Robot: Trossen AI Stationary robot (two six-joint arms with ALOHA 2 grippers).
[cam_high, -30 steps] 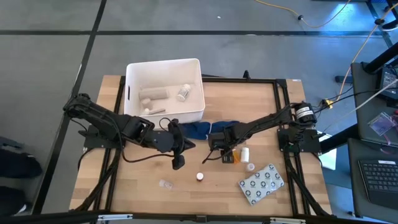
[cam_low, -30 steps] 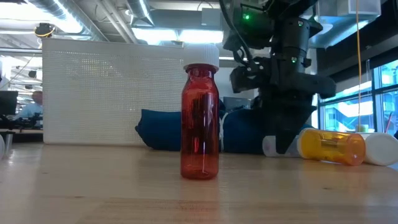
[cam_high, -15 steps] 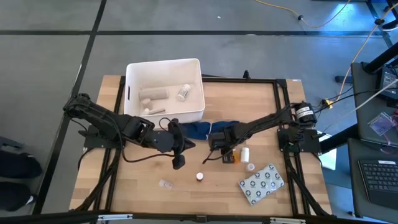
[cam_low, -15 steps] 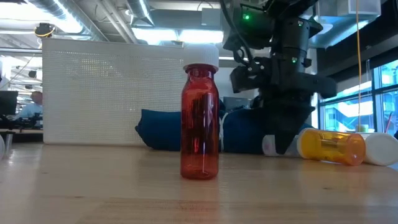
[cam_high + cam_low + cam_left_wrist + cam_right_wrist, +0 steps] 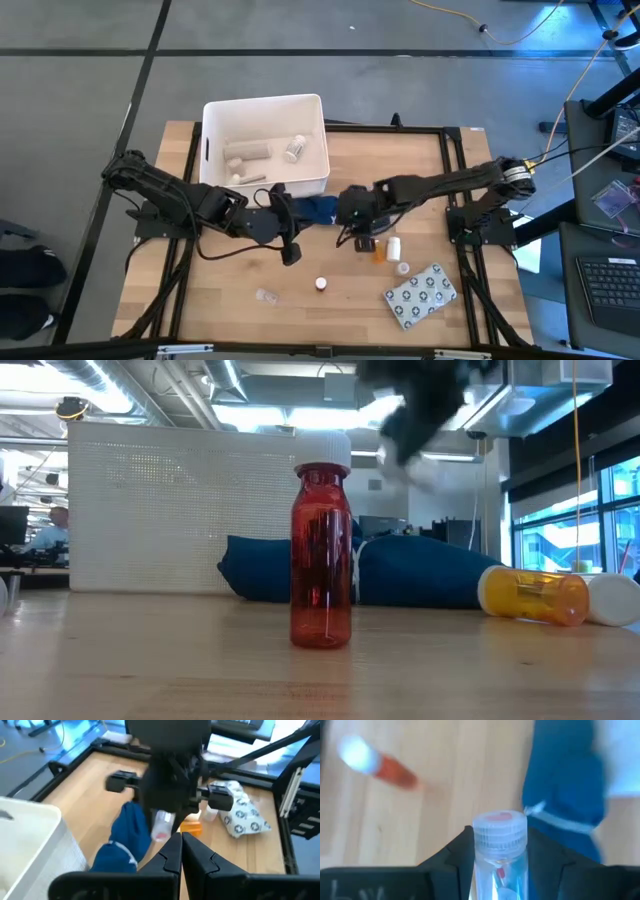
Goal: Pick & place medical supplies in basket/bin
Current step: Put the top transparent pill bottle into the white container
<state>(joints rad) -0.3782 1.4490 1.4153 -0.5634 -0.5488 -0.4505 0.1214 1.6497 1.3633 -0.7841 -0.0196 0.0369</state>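
We carry a clear vial off the bench with our right hand, headed for the tub.

Nearest us on the bench wait a small clear vial (image 5: pixel 266 296), a red bottle (image 5: pixel 321 284), the grey dotted pack (image 5: pixel 420 295), a white bottle (image 5: pixel 403 268) and the orange pill bottle (image 5: pixel 379 252). Above the blue cloth (image 5: pixel 315 209), our right hand (image 5: pixel 352 208) is closed on a clear vial (image 5: pixel 499 852) with a ribbed white cap, raised off the bench. Our left hand (image 5: pixel 290 252) rests pinched shut and empty. Farther off, the white tub (image 5: pixel 265 108) already holds a roll and two vials.
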